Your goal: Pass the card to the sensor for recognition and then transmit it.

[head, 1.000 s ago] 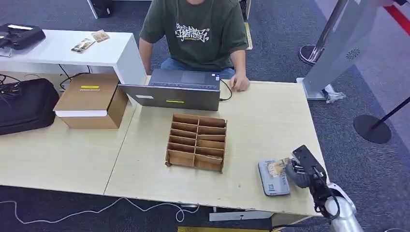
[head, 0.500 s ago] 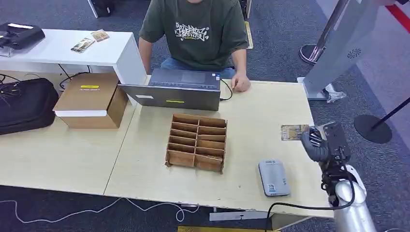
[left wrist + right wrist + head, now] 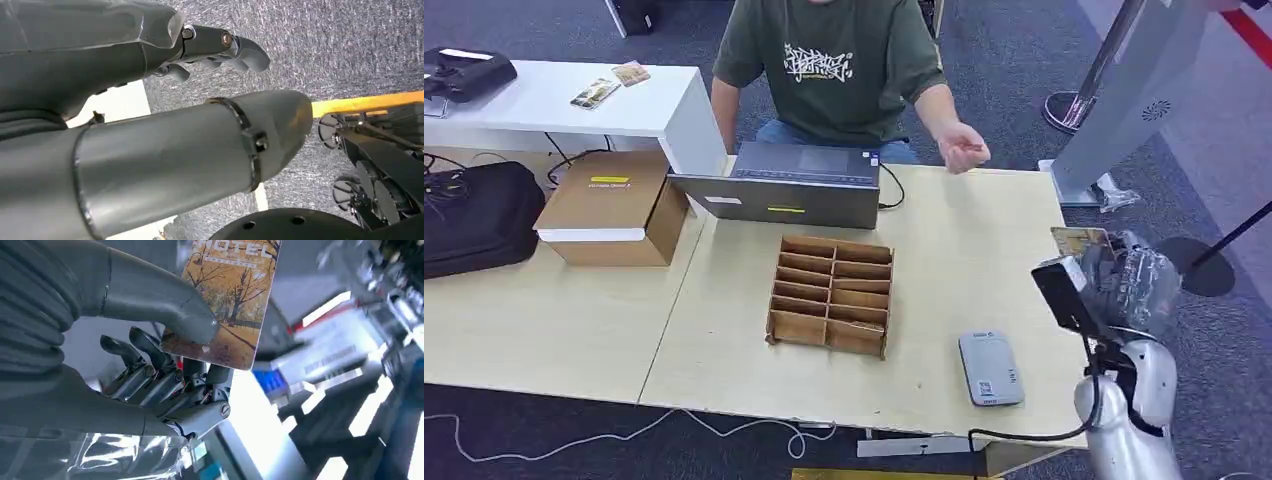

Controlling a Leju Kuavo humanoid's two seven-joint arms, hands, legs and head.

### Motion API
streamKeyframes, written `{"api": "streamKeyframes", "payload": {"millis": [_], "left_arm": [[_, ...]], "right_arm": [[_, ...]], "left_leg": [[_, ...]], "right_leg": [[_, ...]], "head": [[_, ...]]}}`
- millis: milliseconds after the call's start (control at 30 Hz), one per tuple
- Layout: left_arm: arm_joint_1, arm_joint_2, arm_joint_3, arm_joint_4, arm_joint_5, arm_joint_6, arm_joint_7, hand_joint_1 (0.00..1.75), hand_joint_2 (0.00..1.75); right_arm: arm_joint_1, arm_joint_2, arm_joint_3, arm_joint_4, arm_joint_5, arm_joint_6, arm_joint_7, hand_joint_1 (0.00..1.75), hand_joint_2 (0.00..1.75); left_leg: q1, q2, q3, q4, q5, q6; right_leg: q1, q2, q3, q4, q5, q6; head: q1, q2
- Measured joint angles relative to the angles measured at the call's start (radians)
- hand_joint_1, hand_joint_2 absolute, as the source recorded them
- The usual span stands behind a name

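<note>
Head view: right hand [image 3: 1124,280] raised off the right edge of the light wooden desk [image 3: 964,250], pinching the card [image 3: 1079,240] near its lower end, card held above the desk edge and well apart from the sensor [image 3: 990,367]. Sensor is a flat grey pad lying on the desk near the near-right corner, nothing on it. Wooden divider tray [image 3: 831,293] sits mid-desk, left of the sensor; open laptop [image 3: 789,187] beyond it at the far edge. A person in a green printed shirt [image 3: 834,65] sits behind the laptop, one hand [image 3: 962,150] lifted above the far right of the desk, palm partly open. Cardboard box [image 3: 614,205] on the adjoining desk to the left, black bag [image 3: 474,215] further left. Left wrist view: left hand [image 3: 220,45] hangs over grey carpet [image 3: 325,45], fingers curled loosely with nothing in them; a yellow floor line [image 3: 365,102] runs past it. Right wrist view: thumb [image 3: 165,305] pressed on the face of the card [image 3: 227,300], darker fingers [image 3: 165,375] behind it; card shows an autumn tree picture with printed lettering; background blurred.
</note>
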Motion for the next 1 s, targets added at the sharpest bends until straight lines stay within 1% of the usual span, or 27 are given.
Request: {"api": "streamKeyframes", "payload": {"millis": [100,167,200,267,333,367,400,467,533,600,667,733,800,900,1000], "left_arm": [[-0.004,-0.002,0.0,0.0,0.0,-0.001,0.0,0.0,0.0],[-0.005,-0.002,0.0,0.0,0.001,-0.003,0.005,0.0,0.0],[-0.005,-0.002,0.0,0.0,0.002,-0.003,0.007,0.0,0.0],[-0.007,-0.002,0.0,0.0,0.003,-0.006,0.009,0.0,0.0],[-0.007,-0.002,0.0,0.0,0.004,-0.009,0.011,0.0,0.0],[-0.007,-0.002,0.0,0.0,0.004,-0.01,0.013,0.0,0.0],[-0.007,-0.002,0.0,0.0,0.004,-0.012,0.015,0.0,0.0],[-0.009,0.0,0.0,0.0,0.004,-0.013,0.015,0.0,0.0],[-0.009,0.001,0.0,0.0,0.003,-0.014,0.015,0.0,0.0],[-0.008,0.002,0.0,0.0,0.002,-0.014,0.015,0.0,0.0],[-0.009,0.003,0.0,0.0,-0.003,-0.014,0.015,0.0,0.0],[-0.009,0.004,0.0,0.0,-0.008,-0.014,0.015,0.0,0.0],[-0.009,0.005,0.0,0.0,-0.015,-0.014,0.015,0.0,0.0],[-0.011,0.007,0.0,0.0,-0.027,-0.012,0.015,0.0,0.0],[-0.012,0.008,0.0,0.0,-0.046,-0.011,0.015,0.0,0.0]], "right_arm": [[0.01,0.008,0.014,-0.011,0.21,-0.063,0.041,1.75,1.75],[0.016,0.011,0.02,-0.014,0.357,-0.109,0.083,1.75,1.75],[0.017,0.01,0.028,-0.013,0.405,-0.131,0.116,1.75,1.75],[0.017,-0.018,0.061,-0.01,0.434,-0.156,0.214,1.75,1.75],[0.004,-0.077,0.126,-0.004,0.443,-0.158,0.362,1.75,1.75],[-0.011,-0.108,0.177,0.003,0.444,-0.156,0.456,1.75,1.75],[-0.024,-0.135,0.221,0.008,0.445,-0.156,0.497,1.75,1.75],[-0.045,-0.173,0.3,0.018,0.445,-0.157,0.537,1.75,1.75],[-0.059,-0.196,0.359,0.031,0.446,-0.158,0.55,1.75,1.75],[-0.074,-0.208,0.395,0.046,0.445,-0.168,0.548,1.75,1.75],[-0.086,-0.209,0.407,0.067,0.445,-0.195,0.518,1.75,1.75],[-0.101,-0.207,0.41,0.093,0.445,-0.216,0.471,1.75,1.75],[-0.128,-0.193,0.41,0.126,0.445,-0.226,0.423,1.75,1.75],[-0.183,-0.154,0.398,0.189,0.445,-0.241,0.342,1.75,1.75],[-0.236,-0.114,0.37,0.246,0.445,-0.243,0.285,1.75,1.75]], "left_leg": [[0.0,0.0,0.0,0.0,0.0,0.0],[0.0,0.0,0.0,0.0,0.0,0.0],[0.0,0.0,0.0,0.0,0.0,0.0],[0.0,0.0,-0.001,0.0,0.0,0.0],[0.0,-0.001,-0.002,0.0,0.0,0.0],[-0.001,-0.001,-0.001,0.0,0.0,0.0],[-0.001,0.001,-0.001,0.0,0.0,0.0],[-0.001,0.001,0.0,0.0,0.0,0.0],[0.0,-0.001,0.0,0.0,0.0,0.0],[0.0,-0.002,-0.001,0.0,0.0,0.0],[0.0,-0.002,-0.001,0.0,0.0,0.0],[0.0,-0.002,-0.001,0.0,0.0,0.0],[0.0,-0.001,-0.001,0.0,0.0,0.0],[0.0,0.0,0.0,0.0,0.0,0.0],[0.0,-0.001,-0.001,0.0,0.001,0.0]], "right_leg": [[0.0,0.0,0.0,0.0,0.0,0.0],[0.0,0.0,0.0,0.0,0.0,0.0],[0.0,0.0,0.0,0.0,0.0,0.0],[0.0,0.0,0.0,0.0,0.0,0.0],[0.0,-0.001,0.0,0.0,0.0,0.0],[-0.001,0.0,0.0,0.0,0.0,0.0],[-0.001,0.001,0.0,0.0,0.0,0.0],[-0.001,0.001,0.0,0.0,0.0,0.0],[-0.001,-0.001,0.0,0.0,0.0,0.0],[0.0,-0.001,0.0,0.0,0.0,0.0],[0.0,-0.001,0.0,0.0,0.0,0.0],[0.0,-0.001,0.0,0.0,0.0,0.0],[0.0,0.0,0.0,0.0,0.0,0.0],[0.0,0.0,0.0,0.0,0.0,0.0],[0.0,-0.001,0.0,0.001,0.0,0.0]], "head": [[0.0,0.0],[0.0,0.0],[0.0,0.0],[0.0,0.0],[0.001,0.0],[0.0,0.0],[0.0,0.0],[0.0,0.0],[0.0,0.0],[0.0,0.0],[0.0,0.0],[0.0,0.0],[0.0,0.0],[0.0,0.0],[0.0,0.0]]}}
